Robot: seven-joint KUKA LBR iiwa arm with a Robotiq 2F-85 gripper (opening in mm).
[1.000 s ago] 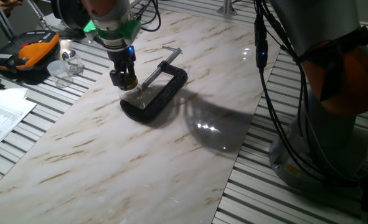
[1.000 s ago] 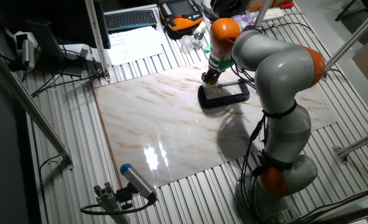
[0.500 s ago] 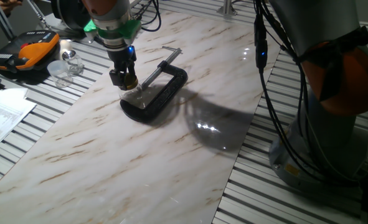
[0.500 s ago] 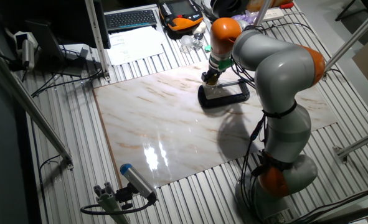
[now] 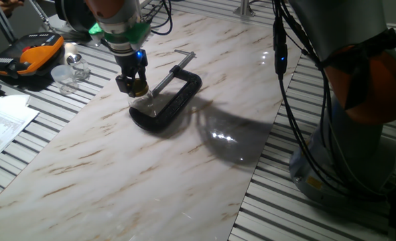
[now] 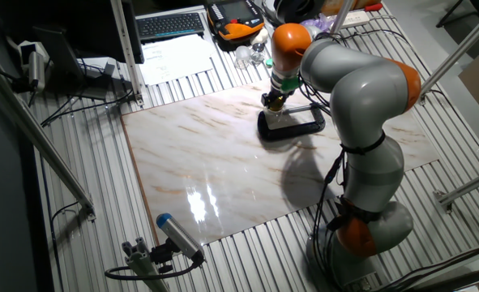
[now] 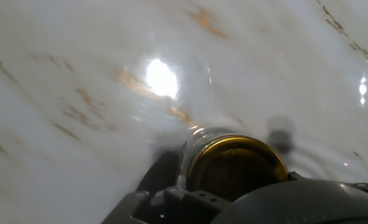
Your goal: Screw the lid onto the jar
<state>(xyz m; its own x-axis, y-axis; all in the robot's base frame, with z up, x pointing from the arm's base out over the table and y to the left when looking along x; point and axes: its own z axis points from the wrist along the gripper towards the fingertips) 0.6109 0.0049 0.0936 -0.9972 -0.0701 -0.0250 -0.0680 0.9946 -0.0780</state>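
A glossy marble-patterned board (image 5: 184,167), white with thin tan veins, is laid over a ribbed bench of grey metal slats (image 5: 305,214), and bright lamp glare is mirrored on its polished face. The gripper (image 5: 132,86) is held low over this board, a short dark two-finger claw below a green collar and a small blue light. Between its tips the lid (image 5: 139,88) is seen — a small round gold-yellow metal cap with a shiny face; the claw is set wide around it. In the hand view the lid (image 7: 236,167) fills the lower middle as a gold disc with a bright rim, the rounded dark body of the hand just below it.

Directly beneath the claw the jar (image 5: 146,104) can be made out only as a small clear glass shape with pale glints; whether the lid touches its neck cannot be told. The jar stands inside the opening of a black C-clamp (image 5: 177,100), a heavy matte frame lying flat just beside and below the claw, its bright steel screw (image 5: 167,77) slanting away to the far side. Well apart from the claw, an orange-and-black case (image 5: 27,55) and clear plastic containers (image 5: 69,72) are set on the slats, with printed paper sheets (image 5: 3,124) nearby.
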